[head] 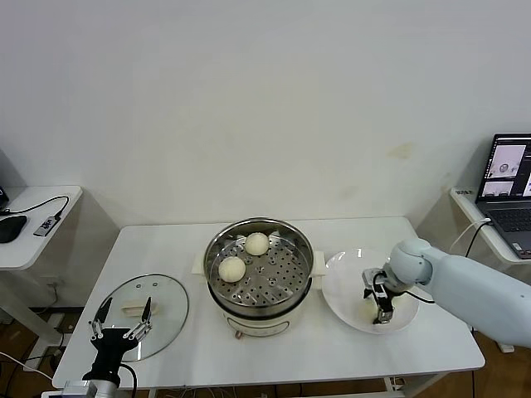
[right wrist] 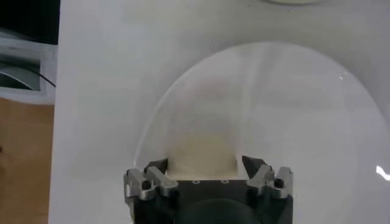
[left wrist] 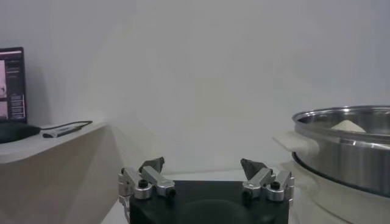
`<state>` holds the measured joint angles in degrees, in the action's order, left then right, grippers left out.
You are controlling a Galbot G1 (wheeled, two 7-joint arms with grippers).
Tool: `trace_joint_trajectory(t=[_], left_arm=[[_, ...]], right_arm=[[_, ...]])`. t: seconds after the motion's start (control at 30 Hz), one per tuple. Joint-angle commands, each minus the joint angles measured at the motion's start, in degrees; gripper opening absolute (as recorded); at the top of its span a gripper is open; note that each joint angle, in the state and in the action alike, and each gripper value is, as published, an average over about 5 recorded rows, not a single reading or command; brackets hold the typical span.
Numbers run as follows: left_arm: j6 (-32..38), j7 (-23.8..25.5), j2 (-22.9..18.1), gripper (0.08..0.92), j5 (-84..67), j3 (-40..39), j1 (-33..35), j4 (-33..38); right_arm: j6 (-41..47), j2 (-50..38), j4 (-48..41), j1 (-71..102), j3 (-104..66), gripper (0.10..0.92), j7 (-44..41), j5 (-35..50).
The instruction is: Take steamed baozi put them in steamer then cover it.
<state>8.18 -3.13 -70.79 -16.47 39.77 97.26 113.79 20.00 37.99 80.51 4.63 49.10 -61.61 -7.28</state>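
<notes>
Fingers of the right gripper (head: 382, 308) reach down into a white plate (head: 344, 282) at about 4 o'clock from the steamer, and the right wrist view shows them set on either side of a steamed baozi (right wrist: 201, 157), one finger (right wrist: 156, 170) at each flank. Whether they already press the bun or stand just beside it cannot be told.

Centred on the white surface (head: 166, 240) is the steamer (head: 260, 274), a shiny steel pot on a cream base with side handles. Two more steamed baozi lie on its perforated tray: one (head: 256, 243) near 12 o'clock on the tray, the other (head: 231, 269) near 9 o'clock, apart from each other. From the left wrist view the steamer wall (left wrist: 341, 152) rises close by, with the top of a bun (left wrist: 347, 126) showing above the rim.

Left of the steamer, at about 8 o'clock, the cover (head: 162, 311) lies flat on the surface, a clear glass lid with a cream handle. The left gripper (head: 123, 318) hangs over the cover's near edge, idle, its fingers (left wrist: 152, 173) spread wide with nothing between them.

At 3 o'clock, on a side table, stands an open laptop (head: 506, 186).
</notes>
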Motion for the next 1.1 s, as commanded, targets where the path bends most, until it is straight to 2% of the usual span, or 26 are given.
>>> trace_joint_trajectory(t=[0.03,0.33,0.6,0.83,1.1], left_arm=[[0.1,0.0,0.0,0.823,0.0,0.0,-0.1,-0.1],[-0.2,0.0,0.1,0.823,0.0,-0.1,-0.6,-0.1],[-0.8,0.1,0.6,0.823,-0.1,-0.3,-1.1,-0.1],[-1.1,0.1,0.8,0.823,-0.3,-0.2,-1.1,0.3],[-1.3,0.2,0.7,0.823,-0.5,0.6,-0.9,0.8]], right_arm=[[-0.2,0.3,-0.2,0.2,-0.3,0.651,0.0,-0.4],[-0.3,-3.9,3.0,-4.5,-0.7,0.636,-1.2,2.5],[-0.2,-5.4,4.6,-20.7,5.3,0.636,-2.9,9.3],[-0.1,0.6,3.5,-38.8,13.9,0.637,-3.2,17.3],[-0.7,11.8,3.7,-48.7,20.6,0.644,-2.6,22.7]])
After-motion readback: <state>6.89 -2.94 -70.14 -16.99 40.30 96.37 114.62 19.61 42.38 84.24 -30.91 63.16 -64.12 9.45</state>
